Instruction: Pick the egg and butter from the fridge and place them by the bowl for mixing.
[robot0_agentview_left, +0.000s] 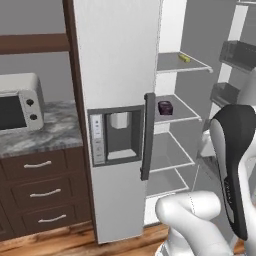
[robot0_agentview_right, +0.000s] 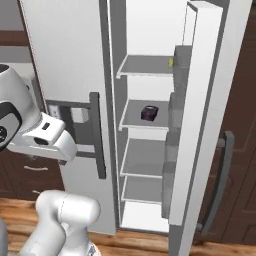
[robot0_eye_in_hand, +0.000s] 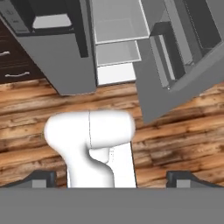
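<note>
— Where's the butter (robot0_agentview_left: 184, 58)?
— Upper shelf of the open fridge (robot0_agentview_left: 117, 65) — purple cube (robot0_agentview_left: 165, 107) one shelf below.
— And the arm?
— Folded back, hand aimed at the floor — gripper (robot0_eye_in_hand: 112, 178) tips spread wide, holding nothing.

The fridge (robot0_agentview_left: 117, 60) wears a smooth, matt light-grey skin like painted metal, with a dark satin handle (robot0_agentview_left: 148, 135) at 3 o'clock of the door. Its inner shelves (robot0_agentview_right: 145, 115) look pale, flat and plastic. The butter (robot0_agentview_left: 184, 58) is a dull yellow; the purple cube (robot0_agentview_left: 165, 107) has a faint sheen. The tabletop (robot0_agentview_left: 55, 127) shows mottled grey stone, polished. The drawers (robot0_agentview_left: 45, 192) are dark brown wood with bright metal pulls. The floor (robot0_eye_in_hand: 175, 140) is grained, warm wooden planking.
</note>
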